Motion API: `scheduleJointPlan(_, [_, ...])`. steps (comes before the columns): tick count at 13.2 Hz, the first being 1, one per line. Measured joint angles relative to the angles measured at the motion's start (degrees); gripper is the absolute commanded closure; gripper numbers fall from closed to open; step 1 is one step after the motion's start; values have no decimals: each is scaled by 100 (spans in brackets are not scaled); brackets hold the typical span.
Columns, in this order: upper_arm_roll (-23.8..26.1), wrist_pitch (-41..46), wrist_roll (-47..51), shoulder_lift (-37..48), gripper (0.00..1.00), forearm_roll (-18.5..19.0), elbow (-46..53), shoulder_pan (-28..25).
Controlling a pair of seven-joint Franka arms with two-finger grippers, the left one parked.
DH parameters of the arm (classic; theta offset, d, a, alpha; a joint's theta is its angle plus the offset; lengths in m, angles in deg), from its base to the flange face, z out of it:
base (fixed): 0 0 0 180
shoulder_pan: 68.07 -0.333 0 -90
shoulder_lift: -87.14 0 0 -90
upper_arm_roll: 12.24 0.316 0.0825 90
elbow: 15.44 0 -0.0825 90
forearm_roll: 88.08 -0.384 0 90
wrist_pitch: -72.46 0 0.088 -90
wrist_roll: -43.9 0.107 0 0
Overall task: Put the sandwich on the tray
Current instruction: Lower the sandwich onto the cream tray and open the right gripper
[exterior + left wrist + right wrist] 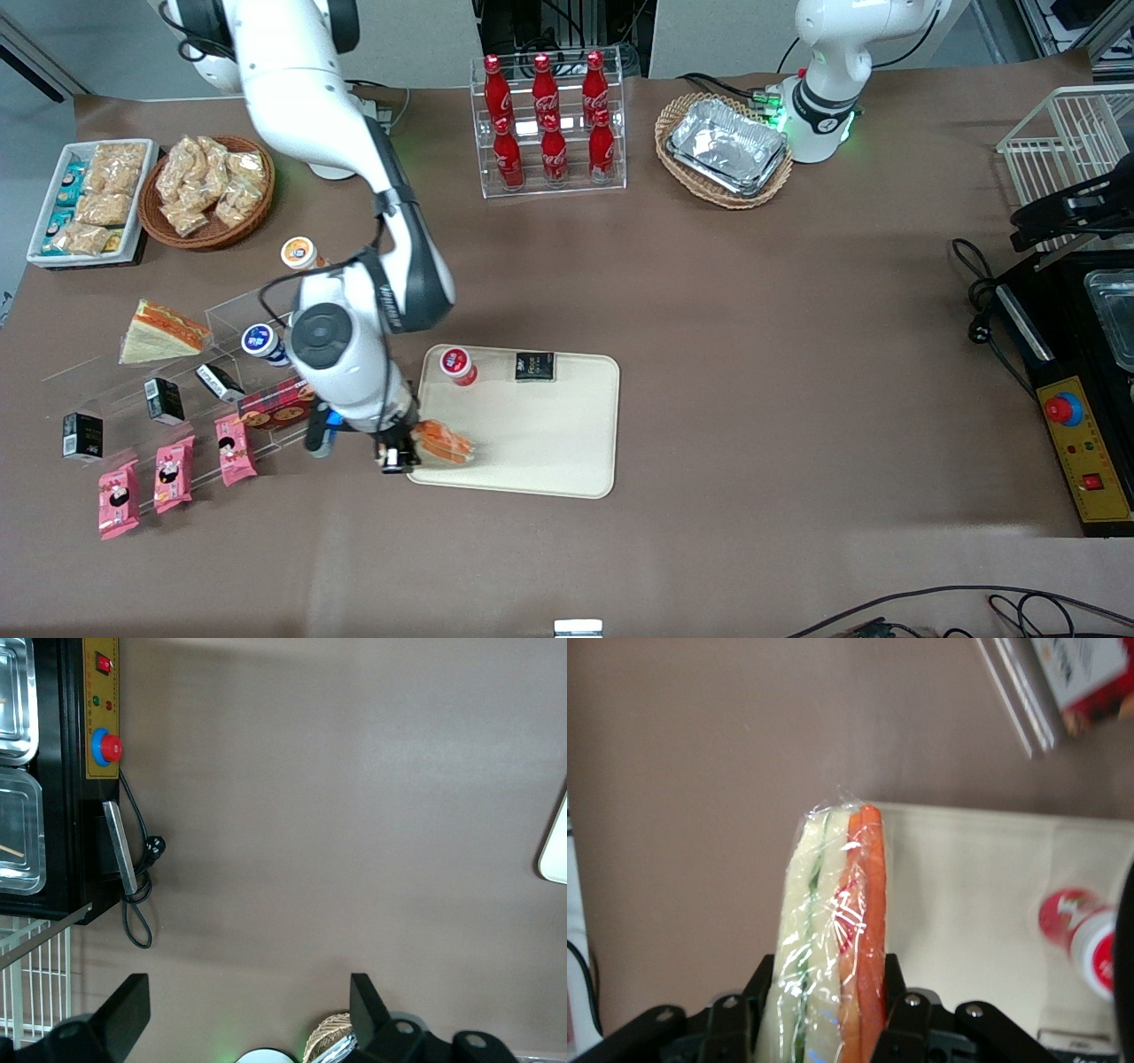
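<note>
I have the sandwich [833,930] clamped between the claw [400,454] fingers, carried to the tray [549,443] corner nearest the working arm. Pickup done, I judge; lowering and release remain. The second wedge [164,332] sits untouched on the table [797,354].

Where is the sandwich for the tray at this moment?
The sandwich is held in the gripper, over the tray corner nearest the front camera at the working arm's end, nearer the camera than the red-capped bottle.
</note>
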Motion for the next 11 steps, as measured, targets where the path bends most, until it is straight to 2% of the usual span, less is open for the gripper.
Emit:
scheduleJointPlan(5, [453, -937, 1144, -401, 48, 0, 10, -45])
scheduleJointPlan(11, [567, -1240, 1358, -739, 48, 0, 39, -355])
